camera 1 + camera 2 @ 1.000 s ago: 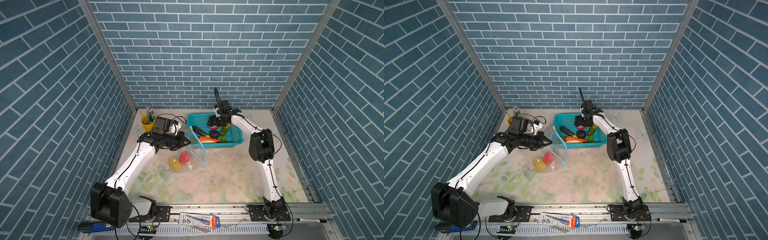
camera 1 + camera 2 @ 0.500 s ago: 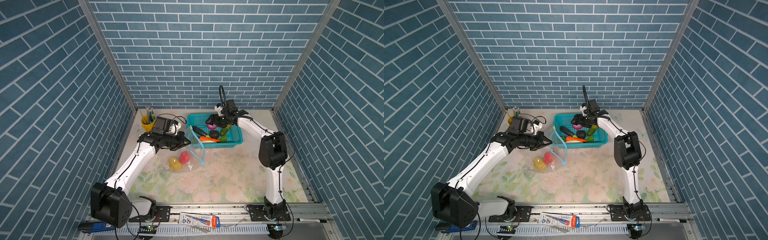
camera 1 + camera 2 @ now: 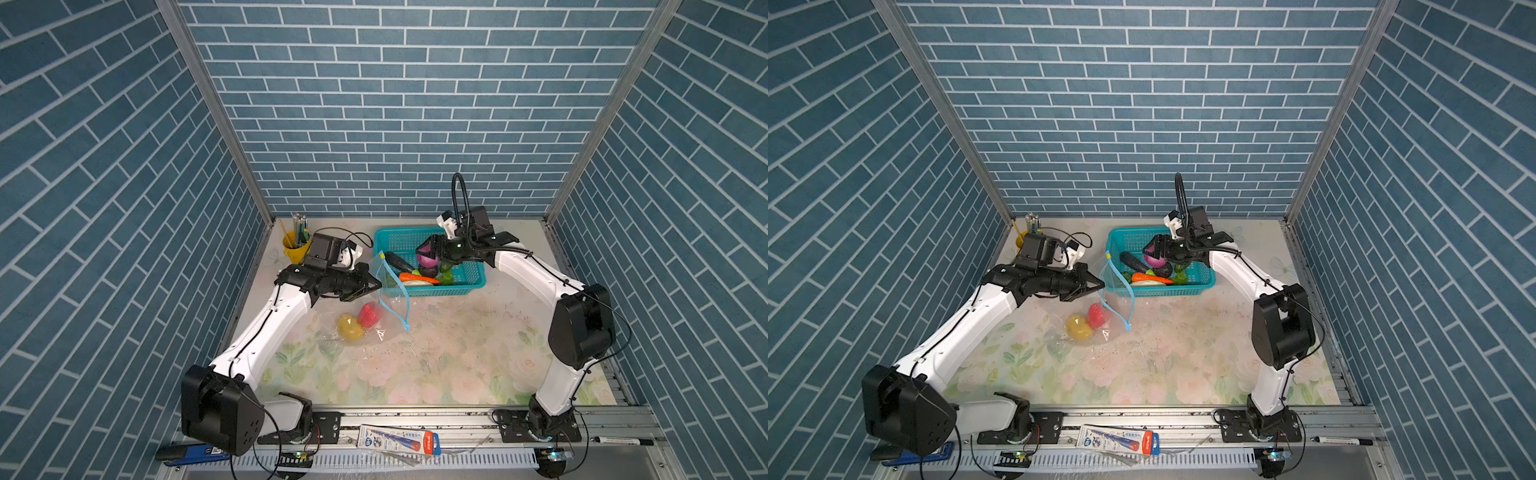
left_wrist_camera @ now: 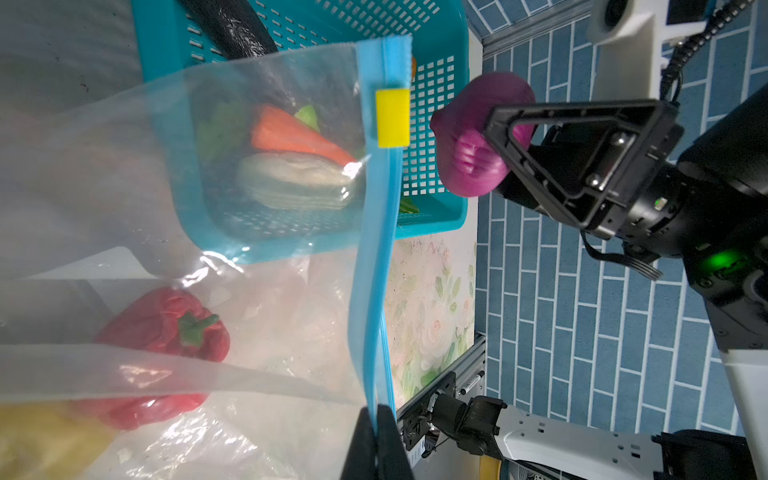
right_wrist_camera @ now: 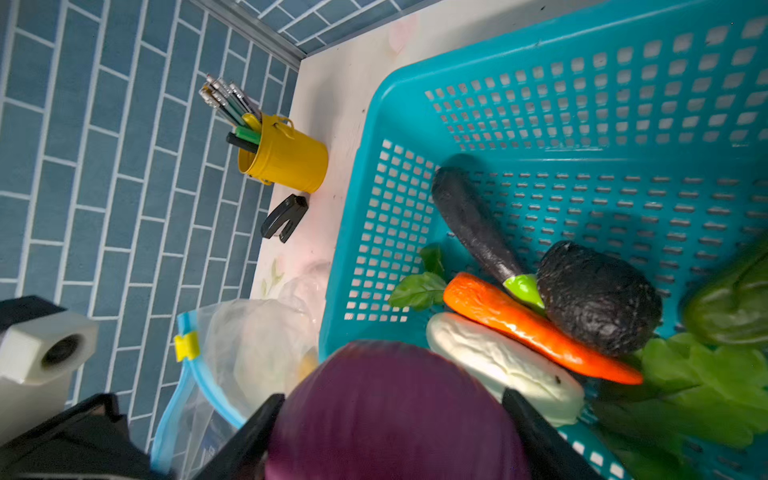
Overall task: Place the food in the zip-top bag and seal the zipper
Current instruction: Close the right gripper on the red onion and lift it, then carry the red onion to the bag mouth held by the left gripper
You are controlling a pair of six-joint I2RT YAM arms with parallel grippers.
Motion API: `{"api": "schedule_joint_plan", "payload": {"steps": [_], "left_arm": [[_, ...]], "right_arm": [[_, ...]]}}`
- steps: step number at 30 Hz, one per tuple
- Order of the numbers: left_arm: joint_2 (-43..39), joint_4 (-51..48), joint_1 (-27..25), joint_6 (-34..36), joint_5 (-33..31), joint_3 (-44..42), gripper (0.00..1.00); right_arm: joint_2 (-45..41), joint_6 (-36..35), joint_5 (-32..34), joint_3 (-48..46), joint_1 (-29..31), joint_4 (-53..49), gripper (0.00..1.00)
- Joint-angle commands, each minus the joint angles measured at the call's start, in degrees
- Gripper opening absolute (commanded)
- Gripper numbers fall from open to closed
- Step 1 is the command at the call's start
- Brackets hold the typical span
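Near side: yellow potato and red pepper lie inside the zip-top bag on the table. Left gripper is pinched tight on the zipper, holding the mouth up and gaping; slider tab sits at the strip's far end. Behind it, teal basket with eggplant, carrot, white radish, leafy greens. Right gripper is clamped around the purple onion, raised over the basket. Yellow pencil cup in back left corner.
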Motion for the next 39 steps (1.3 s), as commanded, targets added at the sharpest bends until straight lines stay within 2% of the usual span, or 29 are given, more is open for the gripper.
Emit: {"api": "schedule_joint_plan", "payload": {"steps": [1,16,39], "left_arm": [[0.1,0.0,0.2,0.5,-0.4,0.9,0.00],[0.6,-0.1,0.2,0.2,-0.5,1.4,0.00],[0.5,1.1,0.2,-0.6,0.1,1.2,0.00]], "right_arm": [[-3.9,-1.9,-2.2,-2.8,1.9,-0.1,0.55],[-10.9,-5.6,-2.7,-7.5,10.0,-4.2,0.51],[-5.8,-8.9,-2.3,-2.6,15.3,-9.5,0.49]]}}
